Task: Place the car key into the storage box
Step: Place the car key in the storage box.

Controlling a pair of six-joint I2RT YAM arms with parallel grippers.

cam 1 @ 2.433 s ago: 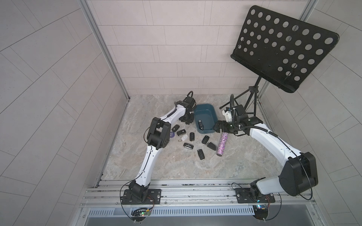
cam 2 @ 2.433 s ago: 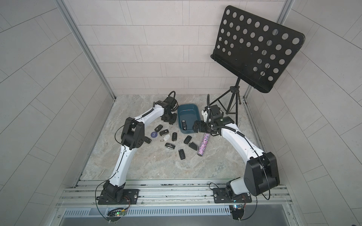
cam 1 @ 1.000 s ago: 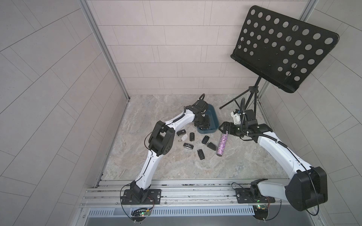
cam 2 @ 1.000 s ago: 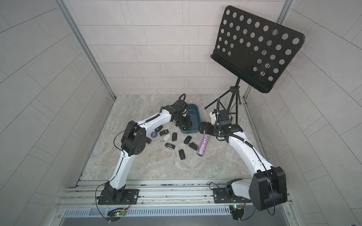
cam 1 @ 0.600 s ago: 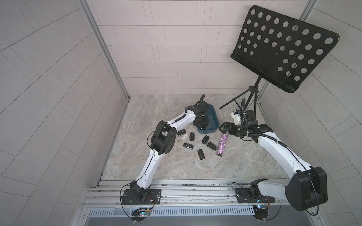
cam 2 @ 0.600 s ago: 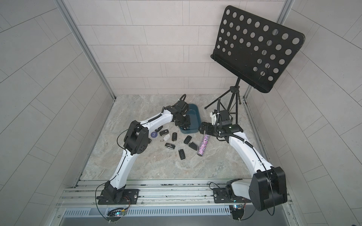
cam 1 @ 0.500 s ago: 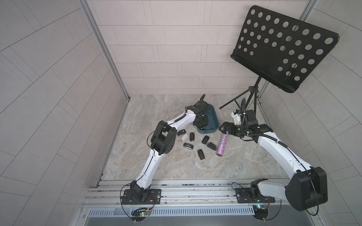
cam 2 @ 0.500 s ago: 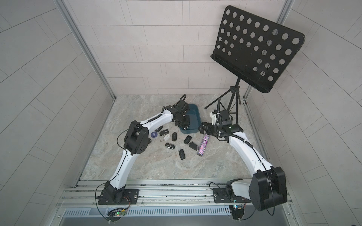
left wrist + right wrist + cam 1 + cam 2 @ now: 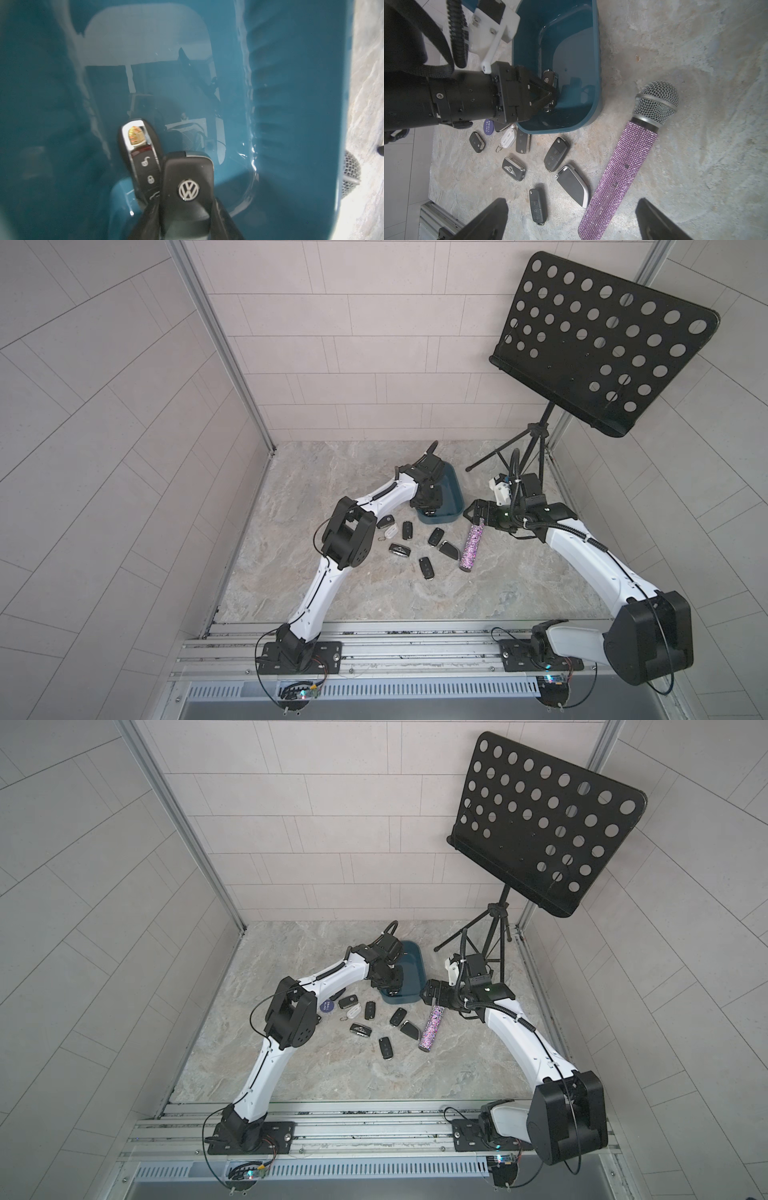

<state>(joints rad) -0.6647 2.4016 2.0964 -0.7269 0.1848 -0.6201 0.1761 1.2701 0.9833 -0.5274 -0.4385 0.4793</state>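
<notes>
Moved into the storage box (image 9: 291,104), left claw (image 9: 186,209) grips VW-badged car key (image 9: 188,176).

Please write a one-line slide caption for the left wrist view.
Left gripper holds a Volkswagen key inside the teal storage box, next to another key fob.

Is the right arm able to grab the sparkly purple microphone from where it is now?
Probably yes. The right gripper hangs open close above the microphone, nothing lies on it, and the left gripper is away in the storage box.
</notes>
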